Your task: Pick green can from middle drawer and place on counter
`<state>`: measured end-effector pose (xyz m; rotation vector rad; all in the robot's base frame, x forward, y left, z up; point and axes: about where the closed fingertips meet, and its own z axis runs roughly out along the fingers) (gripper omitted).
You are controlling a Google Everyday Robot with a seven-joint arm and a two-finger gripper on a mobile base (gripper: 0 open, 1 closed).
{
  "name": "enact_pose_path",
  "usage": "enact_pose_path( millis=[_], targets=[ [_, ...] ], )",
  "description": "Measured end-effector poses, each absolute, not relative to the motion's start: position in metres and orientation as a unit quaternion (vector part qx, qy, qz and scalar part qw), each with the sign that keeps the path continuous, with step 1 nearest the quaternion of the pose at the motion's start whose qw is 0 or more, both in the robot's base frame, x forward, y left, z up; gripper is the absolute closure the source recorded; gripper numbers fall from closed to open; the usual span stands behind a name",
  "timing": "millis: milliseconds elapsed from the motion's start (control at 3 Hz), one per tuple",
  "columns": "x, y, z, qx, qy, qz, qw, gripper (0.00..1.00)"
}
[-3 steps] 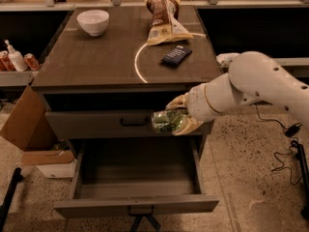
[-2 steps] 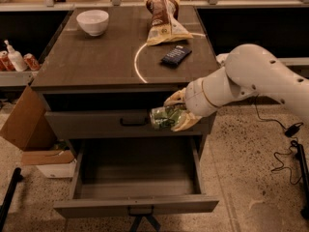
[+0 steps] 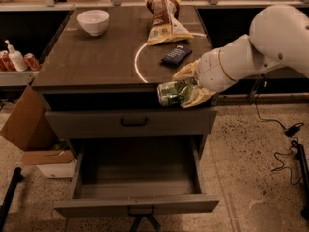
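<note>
Claw (image 3: 182, 91) is clenched on the green can (image 3: 168, 94), holding it sideways with one silver end pointing left, in the air just off the desk (image 3: 96, 57) front edge near the front right corner. We judge the can is held on its side because it was likely gripped lying down, and it sits about level with the front edge, so it looks too low to set down yet; it probably needs lifting and carrying inward. The middle drawer (image 3: 140, 170) hangs open below the front edge and we see nothing in it, which fits the can being out already. The drawer front above it (image 3: 133, 122) is shut. Counts: one green can, one white bowl (image 3: 93, 21) near the back left corner, one snack bag (image 3: 164, 21) at the back edge, one dark flat thing (image 3: 176, 55) toward the right edge, one pale arc (image 3: 137, 64) mid-desk. Past the left edge we see two red cans (image 3: 31, 61), one bottle (image 3: 15, 58), one cardboard box (image 3: 29, 124). Bare patch left of the arc looks the safest drop spot.
</note>
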<state>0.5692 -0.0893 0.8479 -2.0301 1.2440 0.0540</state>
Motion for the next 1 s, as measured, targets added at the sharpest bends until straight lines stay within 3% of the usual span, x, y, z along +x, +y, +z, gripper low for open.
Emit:
enact_pose_path(
  millis=[1000],
  targets=[
    [0.597,-0.083,0.891,-0.788,0.464,0.031,0.404,1.0]
  ],
)
